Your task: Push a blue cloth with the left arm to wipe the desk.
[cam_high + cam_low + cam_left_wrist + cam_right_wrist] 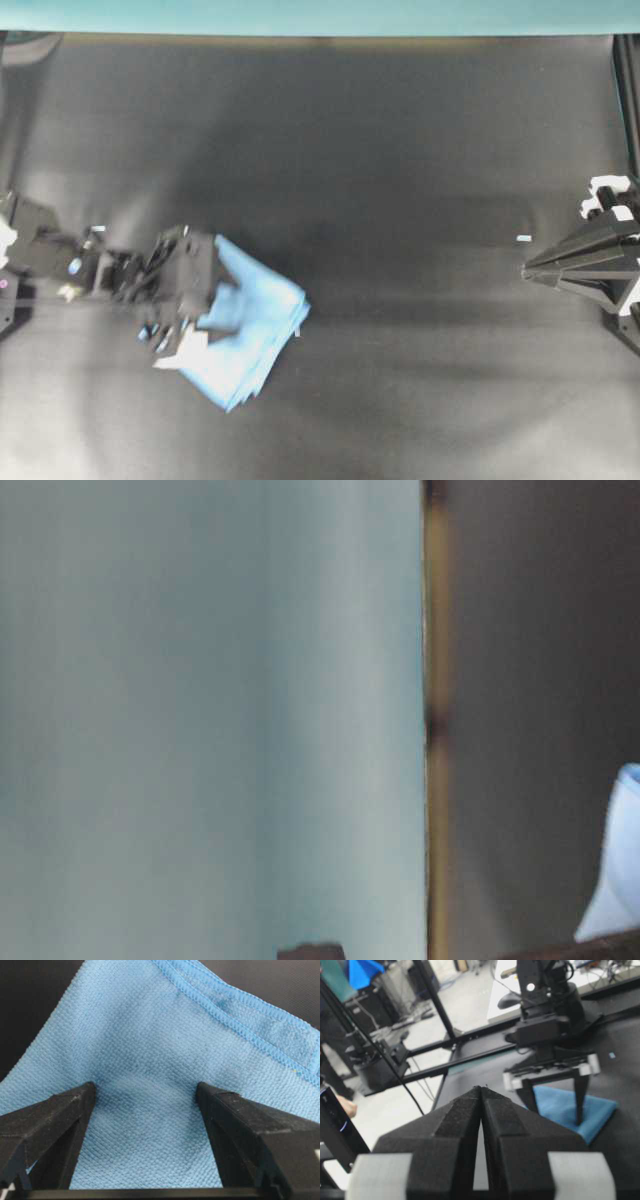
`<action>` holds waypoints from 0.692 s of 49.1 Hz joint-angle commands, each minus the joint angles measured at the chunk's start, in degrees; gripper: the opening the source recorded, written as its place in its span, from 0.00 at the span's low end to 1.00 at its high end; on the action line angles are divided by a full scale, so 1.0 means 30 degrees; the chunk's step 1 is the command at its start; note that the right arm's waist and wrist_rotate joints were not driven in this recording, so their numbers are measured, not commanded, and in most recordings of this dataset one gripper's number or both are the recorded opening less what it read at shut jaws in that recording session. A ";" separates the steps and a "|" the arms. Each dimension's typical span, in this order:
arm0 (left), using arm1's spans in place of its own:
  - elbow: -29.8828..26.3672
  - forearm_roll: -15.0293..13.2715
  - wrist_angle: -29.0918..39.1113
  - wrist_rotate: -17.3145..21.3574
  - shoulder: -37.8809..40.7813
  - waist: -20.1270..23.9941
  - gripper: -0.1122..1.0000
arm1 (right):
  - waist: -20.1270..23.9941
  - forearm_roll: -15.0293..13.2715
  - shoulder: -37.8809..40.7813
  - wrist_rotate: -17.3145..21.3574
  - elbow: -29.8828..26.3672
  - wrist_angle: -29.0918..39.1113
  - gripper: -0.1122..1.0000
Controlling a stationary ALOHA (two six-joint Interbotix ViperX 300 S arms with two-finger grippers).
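The blue cloth (255, 335) lies on the black counter (400, 200) in the lower left part of the overhead view, a folded square turned corner-on so that its layered edges fan out toward the lower right. The left arm (90, 270) reaches in from the left edge, and its end effector (205, 318) sits over the cloth's left half.

From the left wrist camera, the two black fingers (55, 1125) stand wide apart with their tips pressed down onto the cloth (150, 1075). The weave puckers slightly between them. Nothing is pinched: the fabric lies flat between the tips, and a stitched hem runs across the upper right of that view. The right wrist camera shows the same thing from across the counter (620, 1045), with both fingers planted on the cloth (560, 1105), which lies flat beneath them.

The right end effector (535, 270) lies at the far right edge of the overhead view, well apart from the cloth, pointing left. Its fingers (455, 1130) meet along a thin seam and hold nothing.

A teal strip (320, 15) runs along the counter's far edge. A tiny white tape mark (523, 238) sits near the right end effector's tip. In the table-level view only a pale corner of the cloth (618, 870) shows at the right border.
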 commanded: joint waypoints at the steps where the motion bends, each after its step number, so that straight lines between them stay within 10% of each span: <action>1: 0.0264 0.0059 0.0029 -0.0293 -0.0322 -0.1172 0.83 | 0.0000 0.0059 0.0146 0.0000 -0.0146 -0.0293 0.10; 34: 0.1143 0.0059 0.0059 -0.2871 -0.1318 -0.6563 0.83 | 0.0000 0.0146 0.0234 0.0029 -0.0117 -0.0527 0.10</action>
